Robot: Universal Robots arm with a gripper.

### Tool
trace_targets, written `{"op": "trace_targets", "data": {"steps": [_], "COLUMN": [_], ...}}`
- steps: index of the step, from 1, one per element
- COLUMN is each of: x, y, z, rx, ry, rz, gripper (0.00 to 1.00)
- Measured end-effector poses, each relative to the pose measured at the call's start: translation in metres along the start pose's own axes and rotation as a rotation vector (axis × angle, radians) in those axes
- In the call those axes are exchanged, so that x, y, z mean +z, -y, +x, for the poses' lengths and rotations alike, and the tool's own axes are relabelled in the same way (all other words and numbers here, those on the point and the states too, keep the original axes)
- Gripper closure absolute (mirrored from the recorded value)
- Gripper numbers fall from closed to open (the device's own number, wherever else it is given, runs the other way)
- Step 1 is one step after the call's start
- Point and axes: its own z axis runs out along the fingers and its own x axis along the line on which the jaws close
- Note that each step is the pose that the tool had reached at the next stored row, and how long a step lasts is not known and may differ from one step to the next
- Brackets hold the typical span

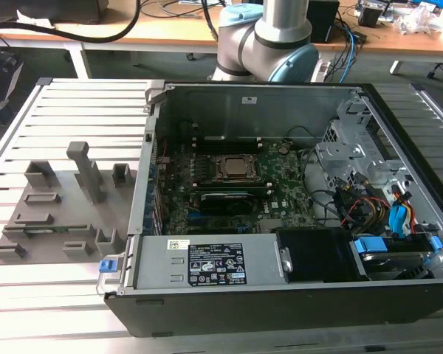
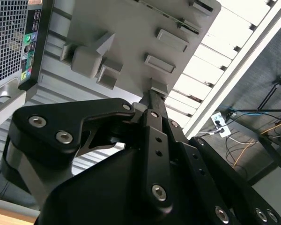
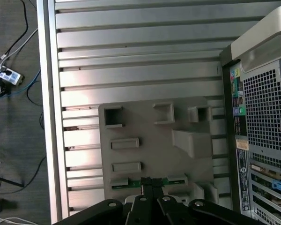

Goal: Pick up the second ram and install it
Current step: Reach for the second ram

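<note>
The second ram (image 3: pixel 133 183) sits in its grey holder (image 3: pixel 150 136) on the worktop (image 3: pixel 131 56), below the pincer (image 3: pixel 151 182) (pressed together, holding nothing). Lowered like that, I reckon it would knock the stick rather than straddle it.

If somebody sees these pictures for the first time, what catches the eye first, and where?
First, the open computer case in the middle of the exterior view, its green motherboard bared, with the robot arm beyond it. Next, the grey holder tray on the slatted table toward the exterior view's left; in the first wrist view the gripper points at the second ram lying in it.
</note>
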Motion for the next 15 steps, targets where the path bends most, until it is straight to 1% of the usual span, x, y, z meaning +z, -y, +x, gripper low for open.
{"op": "trace_targets", "data": {"steps": [7, 9, 11, 15], "x": [0.0011, 0.0016, 0.002, 0.0021], "y": [0.0027, 0.0073, 0.0151, 0.0168], "z": [-0.0026, -0.0035, -0.0041, -0.0042], "rx": [0.0, 0.0, 0.0, 0.0], "ry": [0.0004, 0.0003, 0.0002, 0.0003], "rz": [0.0027, 0.0029, 0.003, 0.0029], "gripper": [0.89, 0.89, 0.89, 0.89]}}
